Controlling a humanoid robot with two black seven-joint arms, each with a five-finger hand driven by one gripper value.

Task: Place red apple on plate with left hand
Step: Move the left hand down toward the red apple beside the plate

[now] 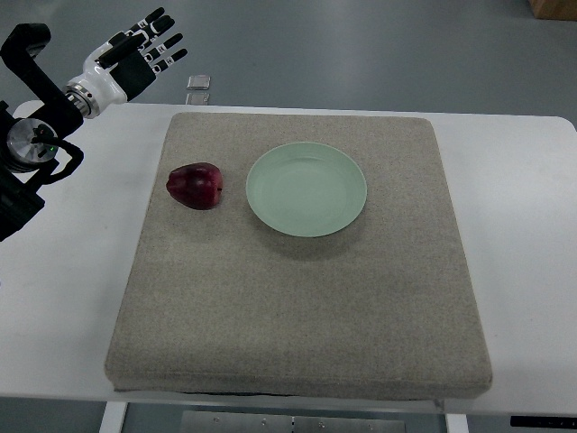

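Observation:
A dark red apple (195, 186) lies on its side on the beige mat (297, 298), just left of the plate. The pale green plate (306, 188) sits on the mat's upper middle with nothing on it. My left hand (147, 50) hovers at the top left, beyond the table's far edge, up and to the left of the apple and well apart from it. Its fingers are spread and hold nothing. The right arm does not show.
The mat covers most of a white table (63, 298). A small grey object (198, 86) sits on the floor behind the table's far edge. A brown box corner (554, 7) shows at the top right.

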